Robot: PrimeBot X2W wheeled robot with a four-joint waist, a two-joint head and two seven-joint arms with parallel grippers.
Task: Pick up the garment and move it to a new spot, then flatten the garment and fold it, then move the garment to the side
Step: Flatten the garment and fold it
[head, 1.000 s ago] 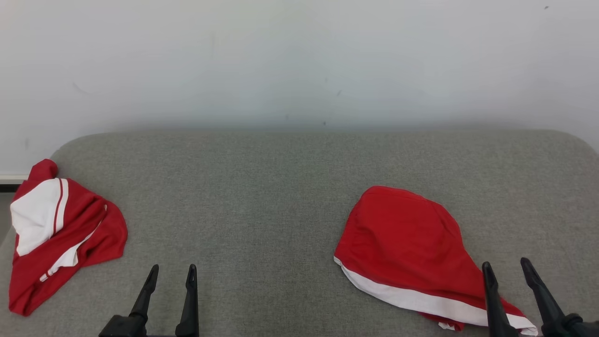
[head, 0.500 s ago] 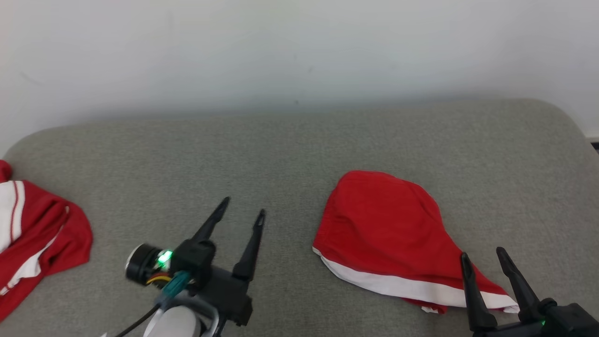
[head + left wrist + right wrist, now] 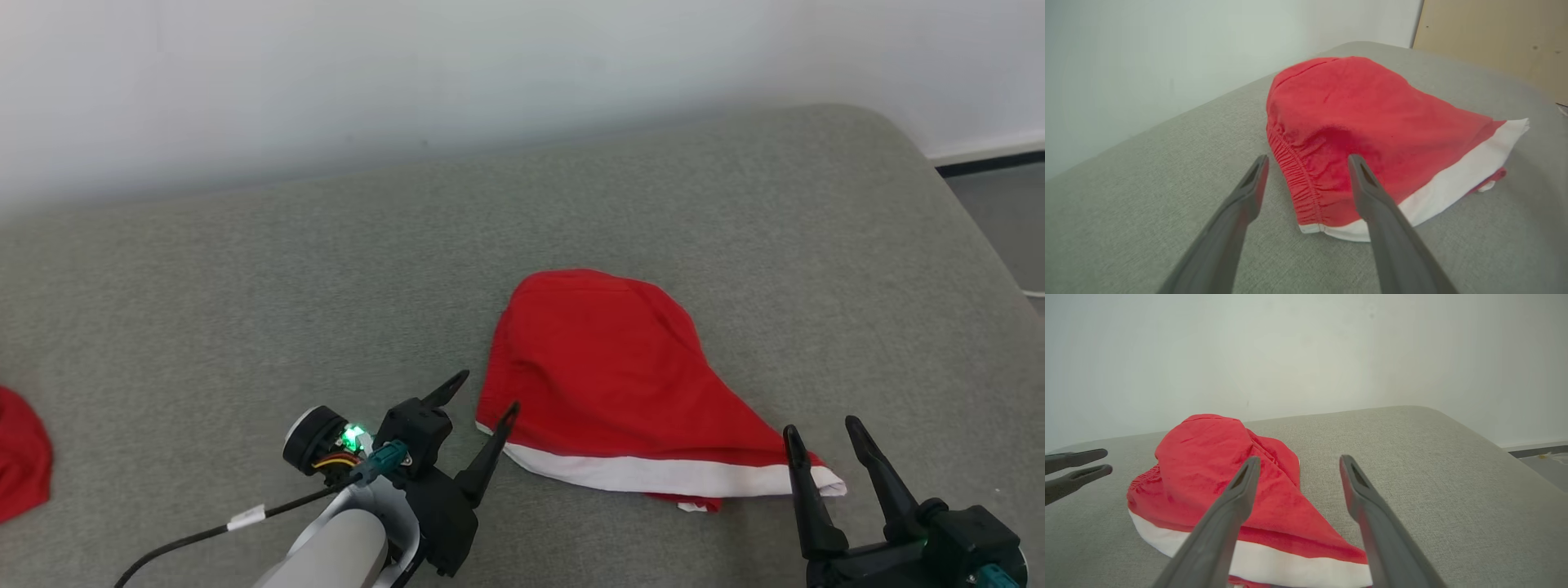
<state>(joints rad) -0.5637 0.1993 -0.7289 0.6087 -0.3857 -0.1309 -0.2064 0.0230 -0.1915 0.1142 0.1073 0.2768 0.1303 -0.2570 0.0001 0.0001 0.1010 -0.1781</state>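
- The left gripper (image 3: pixel 490 392) is spread wide and holds nothing. It sits at the near left corner of the garment (image 3: pixel 604 367).
- In the left wrist view its 2 fingers straddle the garment's gathered elastic edge (image 3: pixel 1294 167), 1 over bare cushion and 1 over the red cloth. It may be just above the fabric rather than touching, but the angle leaves that unclear.
- A green light (image 3: pixel 353 437) glows on the left wrist beside a teal connector (image 3: pixel 380 461).
- A dark cable (image 3: pixel 204 535) runs off the wrist and carries a small white tag (image 3: pixel 246 516), too small to read.
- The right gripper (image 3: pixel 821 426) is also parted and empty, with its 2 fingers pointing up the head view at the garment's pointed right end.
- In the head view, 1 of its fingers crosses the white band (image 3: pixel 653 474) near that tip.
- The garment lies in a loose mound right of centre on the grey cushion (image 3: pixel 245 286), with the white band along its near edge.
- A second red cloth (image 3: pixel 20 465) lies at the far left edge of the cushion, well apart from the garment.
- A pale wall (image 3: pixel 408 65) stands behind the cushion.
- A black baseboard (image 3: pixel 988 161) and grey floor (image 3: pixel 1004 212) show at the right.
- The left wrist view has a beige panel (image 3: pixel 1494 36) at its upper right.
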